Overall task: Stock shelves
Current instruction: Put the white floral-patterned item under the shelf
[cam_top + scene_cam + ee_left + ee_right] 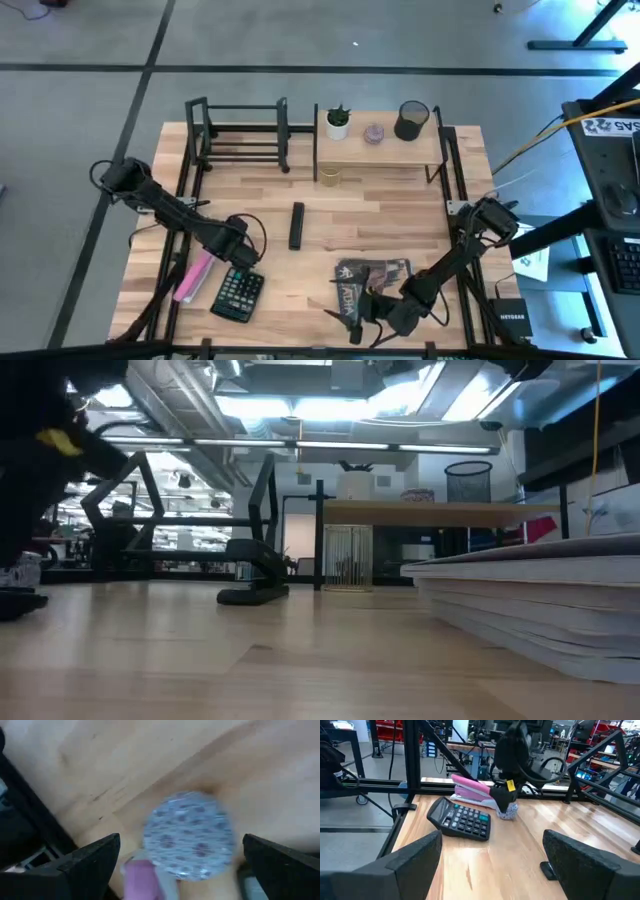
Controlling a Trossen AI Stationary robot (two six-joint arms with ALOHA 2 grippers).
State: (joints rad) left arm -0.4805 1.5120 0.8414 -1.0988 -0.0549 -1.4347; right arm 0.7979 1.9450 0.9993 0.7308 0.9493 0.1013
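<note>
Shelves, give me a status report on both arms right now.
Left gripper open, low over a patterned round thing by the calculator. Right gripper open over the magazine. Wooden shelf and black rack unobstructed.

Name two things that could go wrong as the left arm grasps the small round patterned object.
1. The round patterned object sits between the left gripper's open jaws; being round, it might roll or slip out as they close.
2. The pink item lies right beside it and the calculator is near, so either could be pinched or nudged.
</note>
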